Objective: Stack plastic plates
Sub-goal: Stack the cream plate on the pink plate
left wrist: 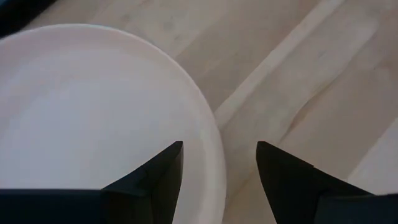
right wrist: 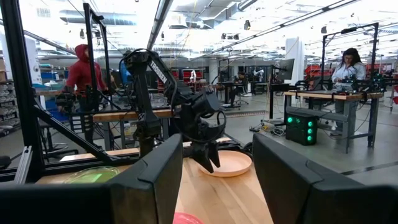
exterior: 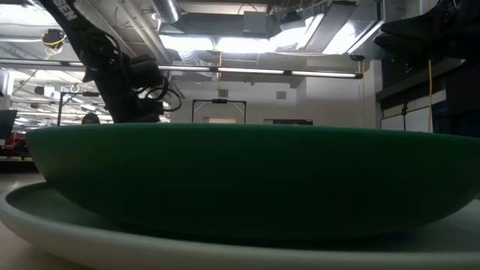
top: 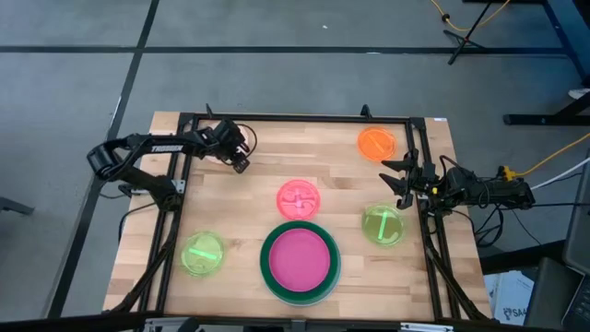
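Observation:
My left gripper [top: 241, 164] hangs open over the table's far left part. In the left wrist view its fingertips [left wrist: 219, 149] straddle the rim of the peach plate [left wrist: 93, 106]: one finger over the plate, the other over bare wood. The right wrist view shows it pointing down at that plate [right wrist: 230, 163]. My right gripper [top: 395, 181] waits open at the right edge. The magenta plate [top: 299, 256] lies in the dark green plate [exterior: 240, 180], which rests on the light blue plate [exterior: 75, 232]. The pink plate [top: 298, 196], the orange plate [top: 376, 142] and two lime plates [top: 382, 224] [top: 202, 254] lie singly. My left gripper comes at the peach plate's rim [left wrist: 208, 124] from above, pointing down, one finger inside the rim and one outside. The plate lies flat on the table. Whether the fingers touch it, I cannot tell.
A black frame [top: 295, 118] runs around the wooden table [top: 341, 166]. Bare wood lies between the peach plate and the pink plate. Beyond the table the right wrist view shows work benches and people, one in red [right wrist: 84, 68].

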